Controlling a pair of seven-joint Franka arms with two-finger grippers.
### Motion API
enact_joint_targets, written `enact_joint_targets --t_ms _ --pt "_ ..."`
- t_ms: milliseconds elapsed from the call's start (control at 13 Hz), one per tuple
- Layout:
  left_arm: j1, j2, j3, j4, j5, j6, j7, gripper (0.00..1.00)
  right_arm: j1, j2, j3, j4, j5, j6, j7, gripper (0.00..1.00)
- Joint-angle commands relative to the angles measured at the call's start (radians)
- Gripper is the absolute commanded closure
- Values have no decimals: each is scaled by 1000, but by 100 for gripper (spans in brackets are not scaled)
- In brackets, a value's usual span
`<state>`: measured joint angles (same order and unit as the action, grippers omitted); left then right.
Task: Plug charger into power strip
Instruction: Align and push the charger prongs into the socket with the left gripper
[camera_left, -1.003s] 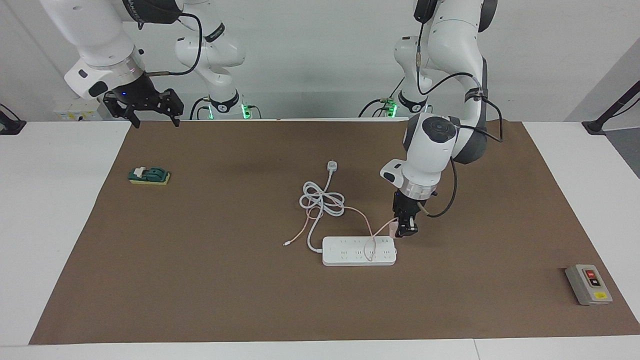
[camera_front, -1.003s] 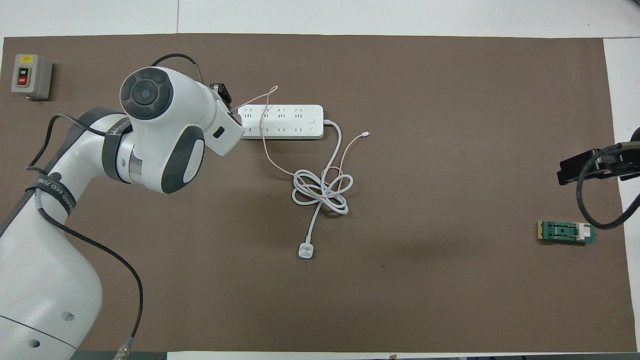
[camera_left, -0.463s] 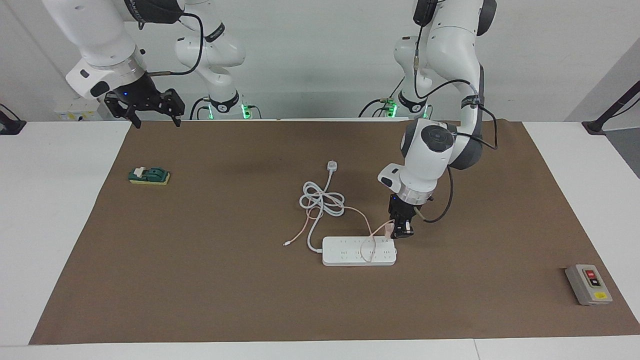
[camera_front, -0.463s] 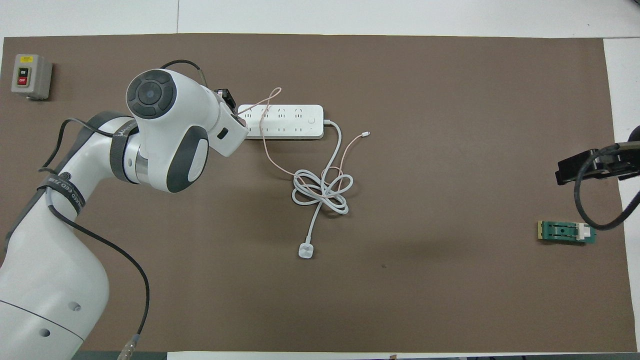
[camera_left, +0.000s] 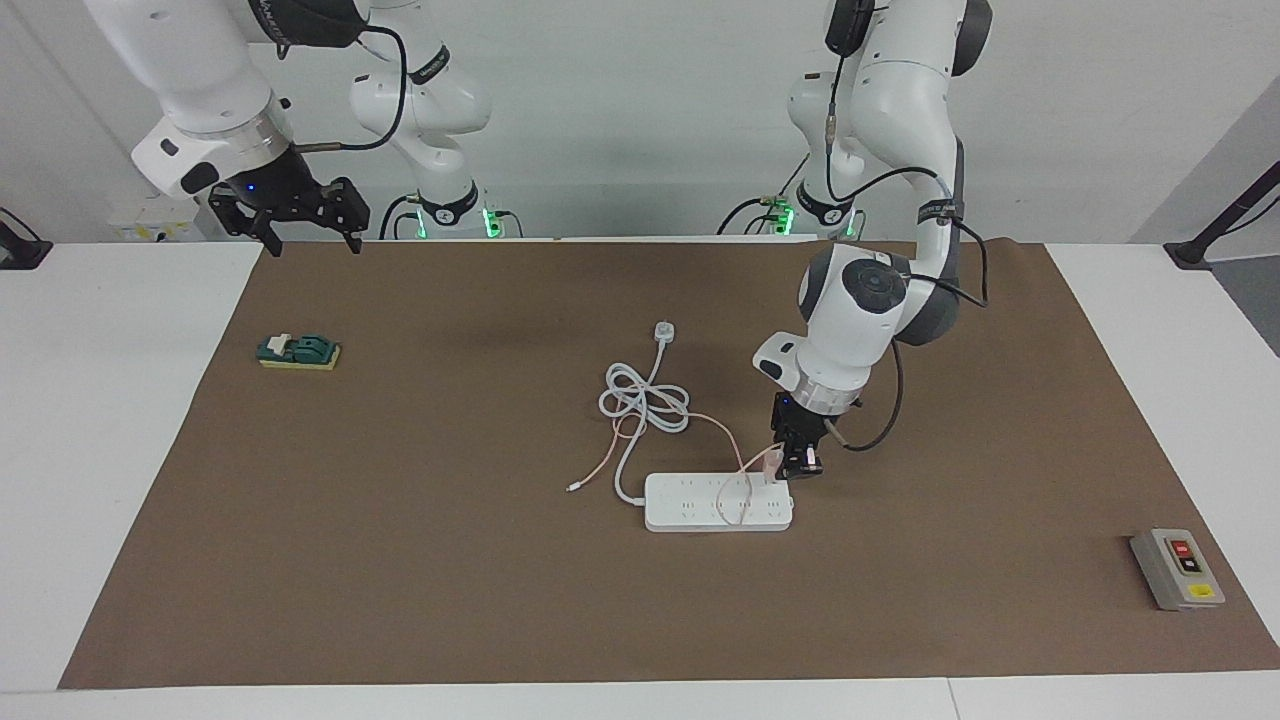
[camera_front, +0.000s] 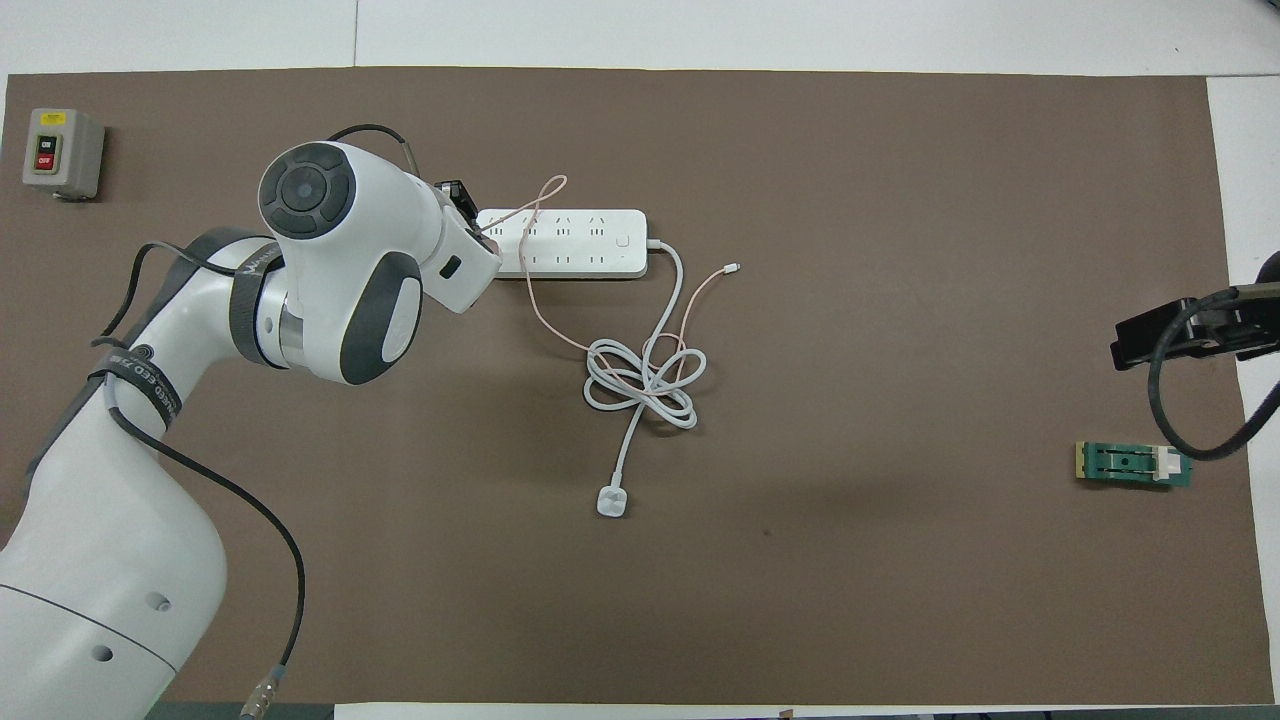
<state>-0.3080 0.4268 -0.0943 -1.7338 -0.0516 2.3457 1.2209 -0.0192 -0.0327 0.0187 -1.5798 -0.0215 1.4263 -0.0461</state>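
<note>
At upper left of the facing view, the right end effector (camera_left: 305, 228) waits, fingers spread. Right of centre, the left end effector (camera_left: 797, 465) pinches the charger (camera_left: 771, 462) just over the strip (camera_left: 690, 505)'s end. Best square the prongs over a socket, then press straight down, keeping the cable (camera_left: 735, 445) clear.

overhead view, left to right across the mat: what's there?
Grey button box → left hand holding the charger → power strip → white plug → green block, with the right hand waiting above it.
</note>
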Motion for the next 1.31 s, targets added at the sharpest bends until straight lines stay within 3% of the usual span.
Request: enact_joint_targets --t_ms 0,1234 --pt "-6 12 2 -6 -14 46 -3 100 -5 -15 4 -16 17 17 12 0" --pt "-10 27 2 -3 -13 53 14 100 -7 -15 4 -16 15 16 12 0"
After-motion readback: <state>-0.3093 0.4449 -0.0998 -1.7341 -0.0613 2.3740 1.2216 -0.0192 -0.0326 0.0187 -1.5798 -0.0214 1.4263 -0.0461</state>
